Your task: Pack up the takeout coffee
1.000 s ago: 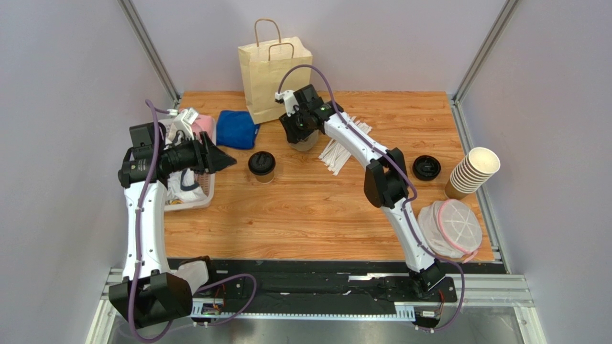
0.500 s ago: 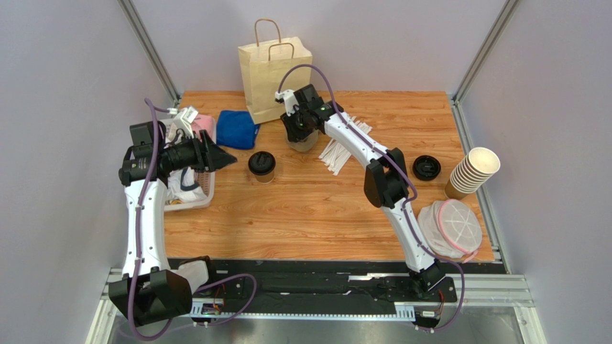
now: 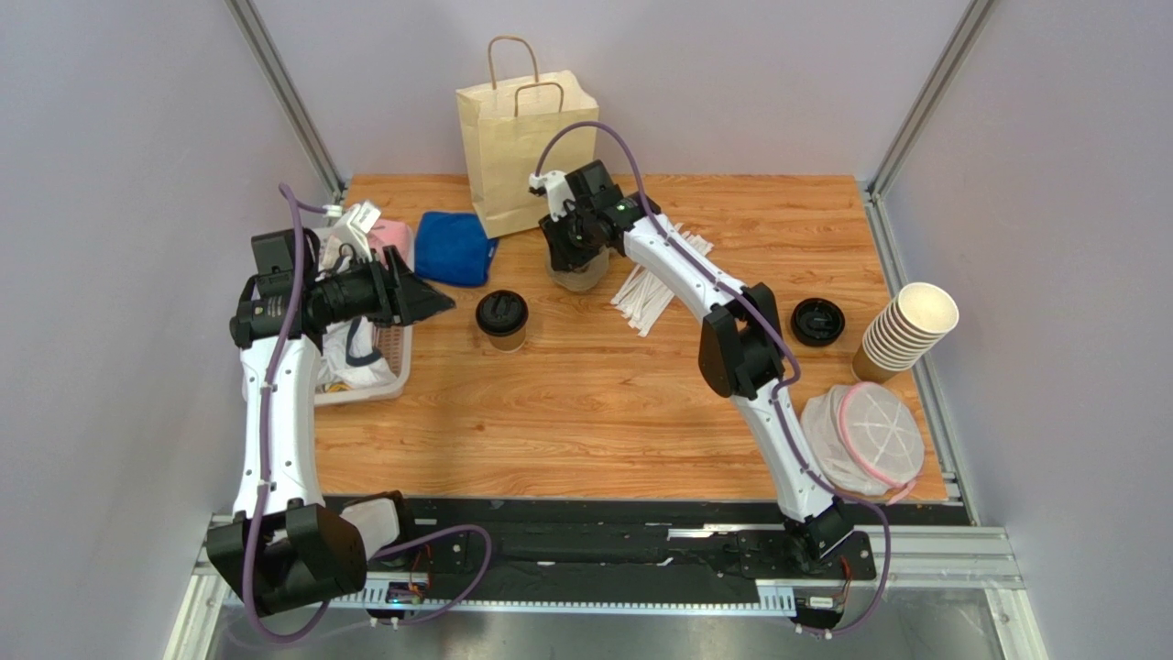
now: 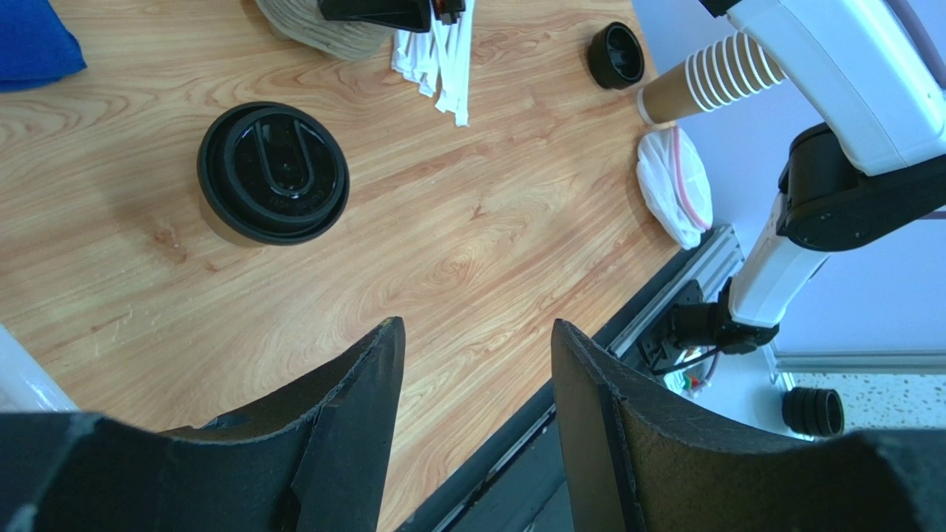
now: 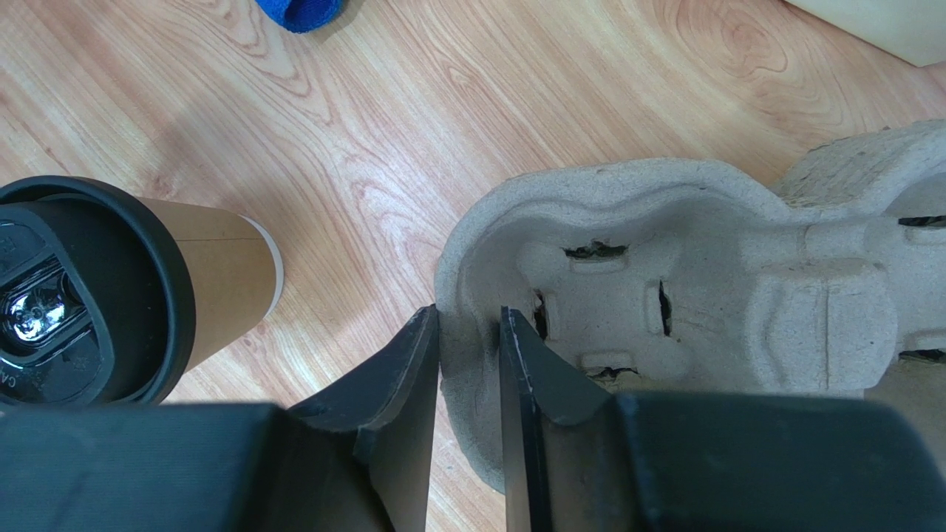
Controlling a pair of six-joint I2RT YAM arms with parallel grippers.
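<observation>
Two arms: left arm (image 3: 276,426) and right arm (image 3: 775,426), both bolted at the near edge of the table (image 3: 592,399), way closer to the camera side than the takeout coffee (image 3: 501,315).
Clear pouch: the clear pouch (image 3: 865,437) with a pink ring showing through sits near-right of the coffee, well apart, close to the table's near edge.
Cup stack: the cup stack (image 3: 902,330) is far off to the coffee's right by the table edge, tilted, white mouth facing away from the coffee.
Loose lid: the loose black lid (image 3: 818,322) is flat on the wood, right of the coffee, between it and the stack.
Basket: white basket (image 3: 361,360), stuffed with white and pink bits, left of the coffee.
Left tool: the left tool (image 4: 475,329) hangs just left of the coffee and above the wood, jaws spread wide, nothing between them, not touching the cup.
Coffee: upright on the table, black lid on, brown paper side showing, standing by itself.
Sticks: a loose bunch of white sticks (image 3: 647,296), right of the coffee and a bit farther back.
Right tool: the right tool (image 5: 466,316) is back-right of the coffee, fingers nearly together and pinching the rim of the pulp carrier (image 5: 666,299).
Carrier: resting on the wood near the coffee, not touching it, cup wells empty from what the right wrist view shows.
Blue cloth: the blue cloth (image 3: 452,248) is bunched up back-left of the coffee.
Bag: the paper bag (image 3: 523,138) is farthest back, behind the coffee, standing upright with its handles up.
</observation>
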